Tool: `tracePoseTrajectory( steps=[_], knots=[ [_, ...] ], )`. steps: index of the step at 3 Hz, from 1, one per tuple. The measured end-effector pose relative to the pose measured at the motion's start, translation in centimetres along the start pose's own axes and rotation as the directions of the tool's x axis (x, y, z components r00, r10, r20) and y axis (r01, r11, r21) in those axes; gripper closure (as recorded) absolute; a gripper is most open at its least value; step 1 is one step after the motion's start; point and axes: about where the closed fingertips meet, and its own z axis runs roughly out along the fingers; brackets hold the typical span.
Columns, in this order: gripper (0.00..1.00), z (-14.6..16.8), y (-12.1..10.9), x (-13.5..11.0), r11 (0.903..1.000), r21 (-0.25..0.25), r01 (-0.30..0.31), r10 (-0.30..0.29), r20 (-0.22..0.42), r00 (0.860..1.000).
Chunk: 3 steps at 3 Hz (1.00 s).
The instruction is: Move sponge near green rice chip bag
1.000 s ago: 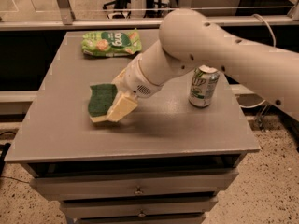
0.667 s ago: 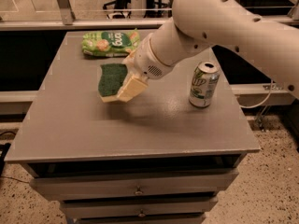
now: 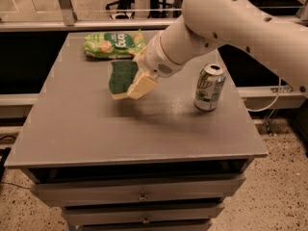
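Observation:
The sponge, dark green on top with a pale yellow base, is held in my gripper and lifted off the grey table, tilted. The gripper's pale yellow pads are closed on its right side. The green rice chip bag lies flat at the table's far left, just beyond the sponge, with a small gap between them. My white arm reaches in from the upper right.
A green-and-silver soda can stands upright on the right side of the table. Drawers sit below the table's front edge. A rail and floor lie behind the table.
The gripper has carried the sponge up and toward the far side of the table, closer to the chip bag. The can and bag have not moved.

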Motion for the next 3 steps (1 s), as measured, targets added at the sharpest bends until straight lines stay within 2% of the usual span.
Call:
tracePoseTrajectory(
  steps=[1, 2, 3],
  knots=[
    [1.0, -0.4, -4.4, 3.0, 0.9972, 0.071, -0.023, 0.027, -0.047, 0.999],
    [1.0, -0.8, -7.9, 4.9, 0.9919, 0.121, -0.039, 0.048, -0.076, 0.996],
    [1.0, -1.6, -11.7, 6.6, 0.9828, 0.176, -0.056, 0.075, -0.1, 0.992]
  ],
)
